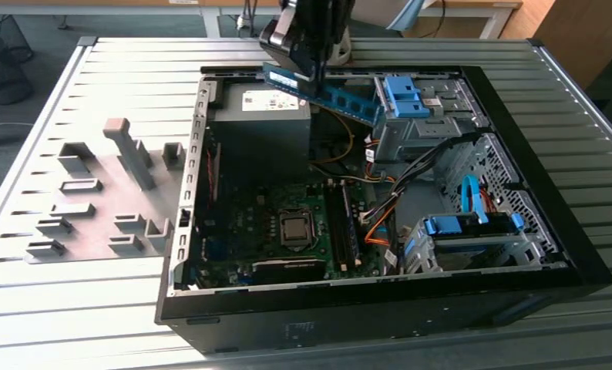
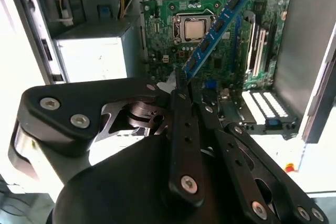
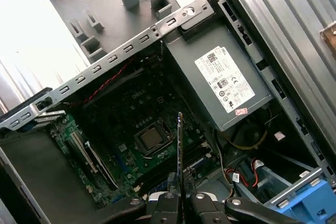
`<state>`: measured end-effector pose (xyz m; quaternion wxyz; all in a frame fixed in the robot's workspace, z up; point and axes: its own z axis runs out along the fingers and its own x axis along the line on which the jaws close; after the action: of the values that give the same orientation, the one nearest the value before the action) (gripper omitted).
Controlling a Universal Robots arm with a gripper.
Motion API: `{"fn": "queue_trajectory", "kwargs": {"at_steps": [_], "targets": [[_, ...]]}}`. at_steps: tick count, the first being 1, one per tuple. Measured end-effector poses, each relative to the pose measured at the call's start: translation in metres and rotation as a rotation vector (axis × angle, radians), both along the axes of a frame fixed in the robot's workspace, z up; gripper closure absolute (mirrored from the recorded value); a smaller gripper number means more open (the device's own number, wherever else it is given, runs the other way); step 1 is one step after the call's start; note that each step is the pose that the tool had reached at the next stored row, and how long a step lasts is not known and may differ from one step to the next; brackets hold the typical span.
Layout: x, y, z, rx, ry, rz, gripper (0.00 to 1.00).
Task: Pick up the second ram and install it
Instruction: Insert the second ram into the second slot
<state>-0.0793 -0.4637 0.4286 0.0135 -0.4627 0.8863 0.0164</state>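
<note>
Hanging right of the grey fixture blocks (image 1: 136, 154) in the exterior view, over the open computer case (image 1: 388, 304), the second ram (image 1: 348, 102) is held near its middle, pinched across its flat faces by the closed gripper (image 1: 304, 73). The stick is judged light, stiff and fragile, best taken near its middle, clear of its contact edge. The pinch point itself is hidden by the gripper.

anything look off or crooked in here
Only the long thin blue circuit-board ram stick, pinched in the end effector, slanting above the open black computer case, not in a slot. Nothing looks spilled or damaged.
</note>
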Motion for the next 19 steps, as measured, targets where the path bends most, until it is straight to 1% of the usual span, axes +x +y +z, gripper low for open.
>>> {"fn": "queue_trajectory", "kwargs": {"at_steps": [6, 13, 15, 19], "targets": [[0.0000, 0.0000, -0.0010, 0.0000, 0.0000, -0.109, 0.86], [0.0000, 0.0000, -0.0018, 0.0000, 0.0000, -0.203, 0.86], [0.0000, 0.0001, -0.0018, 0.0000, 0.0001, -0.222, 0.86], [0.0000, 0.0001, -0.0019, -0.0001, 0.0000, -0.232, 0.86]]}}
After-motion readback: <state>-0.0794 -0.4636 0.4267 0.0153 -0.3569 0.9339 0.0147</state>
